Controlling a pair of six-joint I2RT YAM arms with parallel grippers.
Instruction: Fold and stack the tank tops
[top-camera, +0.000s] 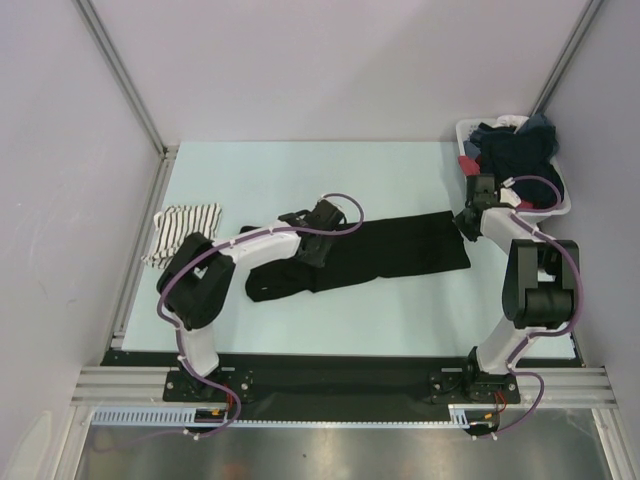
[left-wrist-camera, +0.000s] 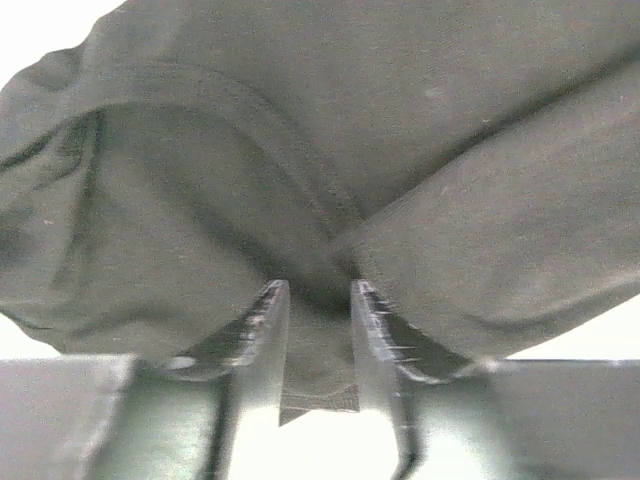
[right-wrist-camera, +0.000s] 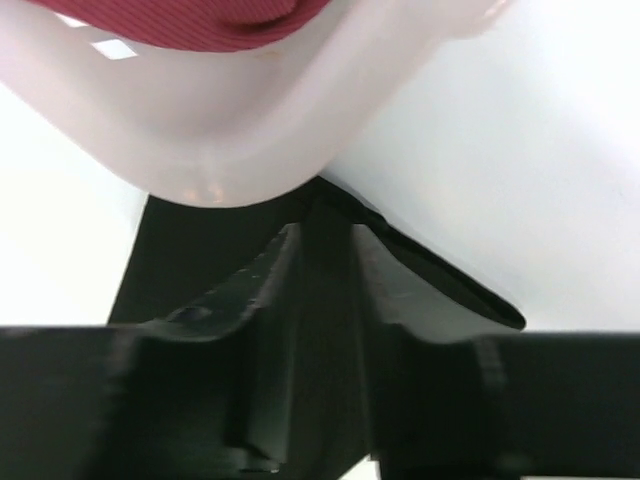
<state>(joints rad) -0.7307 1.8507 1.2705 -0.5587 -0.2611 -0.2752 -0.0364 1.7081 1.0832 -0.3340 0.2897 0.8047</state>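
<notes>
Lying flat across the worktop, the black tank top passes between the slightly parted left fingers; right fingers straddle its corner, grip unclear. Far left rests the striped top.

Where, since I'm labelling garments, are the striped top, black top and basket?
striped top (top-camera: 182, 228): top view, middle of the folded bundle.
black top (top-camera: 400, 250): top view, flat right half.
basket (top-camera: 566, 200): top view, right rim.
</notes>
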